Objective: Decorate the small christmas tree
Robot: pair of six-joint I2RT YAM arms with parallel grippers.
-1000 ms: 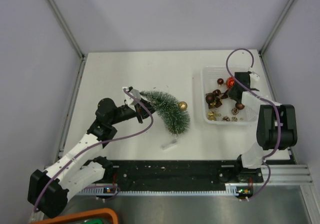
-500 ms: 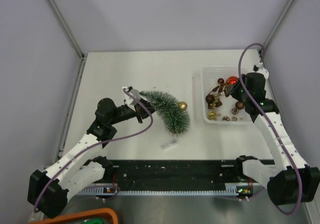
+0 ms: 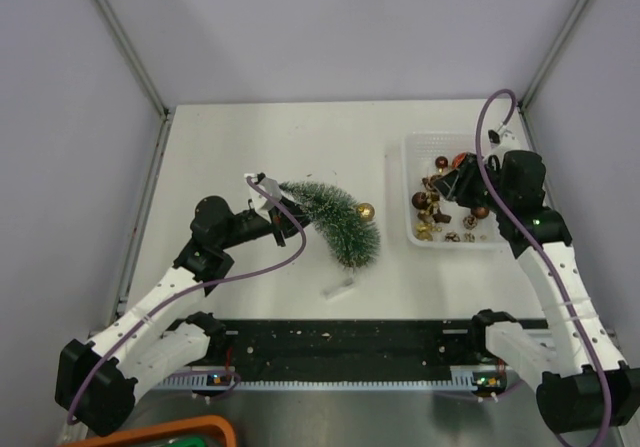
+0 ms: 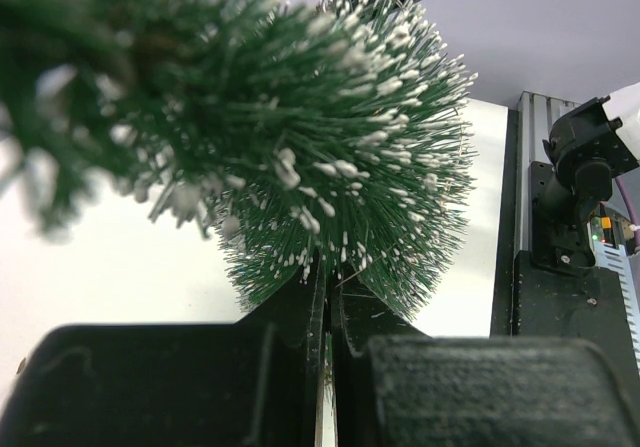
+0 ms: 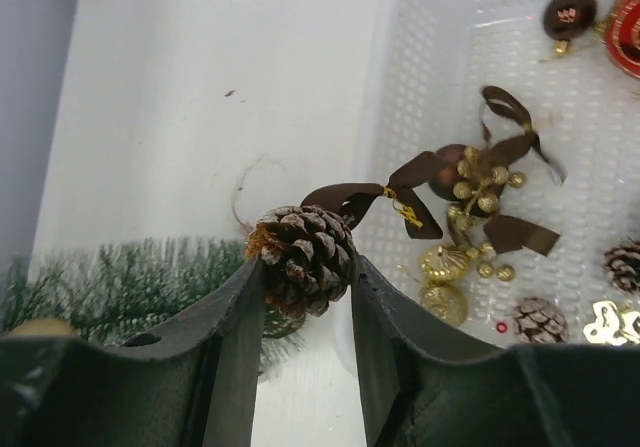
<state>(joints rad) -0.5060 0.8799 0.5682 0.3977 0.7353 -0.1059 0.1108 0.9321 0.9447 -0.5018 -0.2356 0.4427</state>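
Note:
The small christmas tree (image 3: 338,223) is held tilted above the white table, with a gold bauble (image 3: 365,210) on its bristles. My left gripper (image 3: 272,213) is shut on the tree's narrow end. In the left wrist view the fingers (image 4: 310,312) pinch thin green bristles and the tree (image 4: 350,147) fans out ahead. My right gripper (image 3: 456,181) hovers over the left part of the white basket (image 3: 408,235). In the right wrist view it (image 5: 305,267) is shut on a brown pine cone (image 5: 303,255) with a brown ribbon (image 5: 400,192). The tree (image 5: 130,282) shows beyond it.
The basket (image 5: 420,57) holds brown and red baubles, gold ornaments (image 5: 445,302), small pine cones (image 5: 540,319) and a ribbon cluster. A small white piece (image 3: 338,288) lies on the table in front of the tree. A black rail (image 3: 340,342) runs along the near edge.
My right arm has swung and stretched out, and its gripper has moved left over the basket's left part with the pine cone in it. The left arm and tree have not moved.

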